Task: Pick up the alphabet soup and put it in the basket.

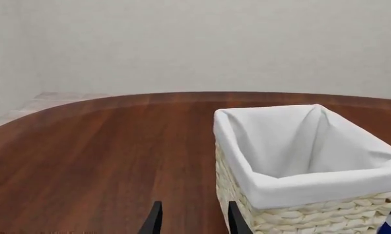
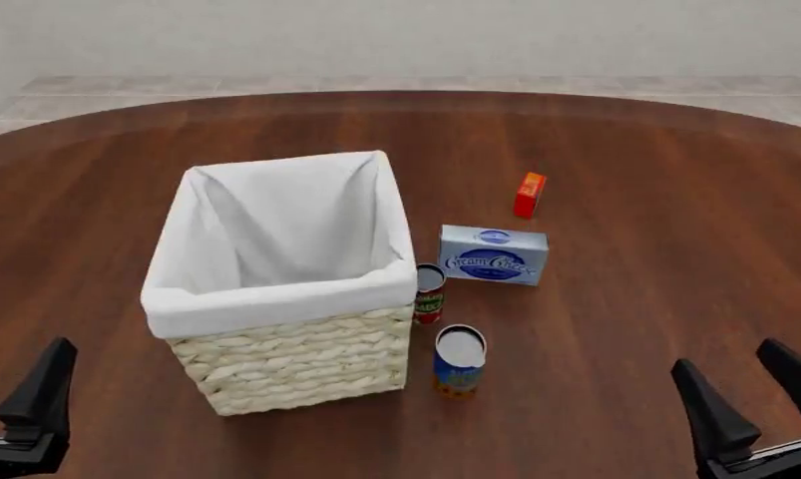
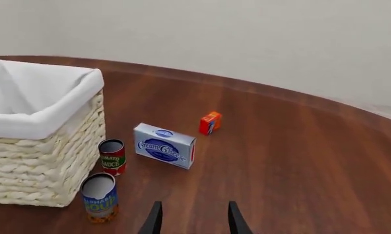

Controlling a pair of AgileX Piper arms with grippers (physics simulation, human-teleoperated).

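- Left tool [image 2: 21,414] low at the near left edge of the bench [image 2: 639,150], fingers spread with nothing between them, well apart from every object; in the left wrist view [image 1: 192,218] hovering over bare wood just beside the basket's corner
- Basket [image 2: 293,364] standing upright left of centre, woven cream sides, white cloth lining folded over the rim, nothing visible inside
- Small red and green can [image 2: 430,292] upright, close against the basket's right side, possibly touching it
- Alphabet soup [image 2: 459,361] upright on the bench just off the basket's near right corner, nearer than the red and green can, silver top up, blue and orange label, untouched by either tool
- White and blue box [image 2: 494,254] lying beyond the cans, marked "Cream Cheese"
- Small orange-red box [image 2: 530,195] farther back, apart from the rest
- Right tool [image 2: 759,399] low at the near right edge, fingers likewise parted and holding nothing, well apart from the soup can; in the right wrist view [image 3: 192,218] facing the cans and both boxes
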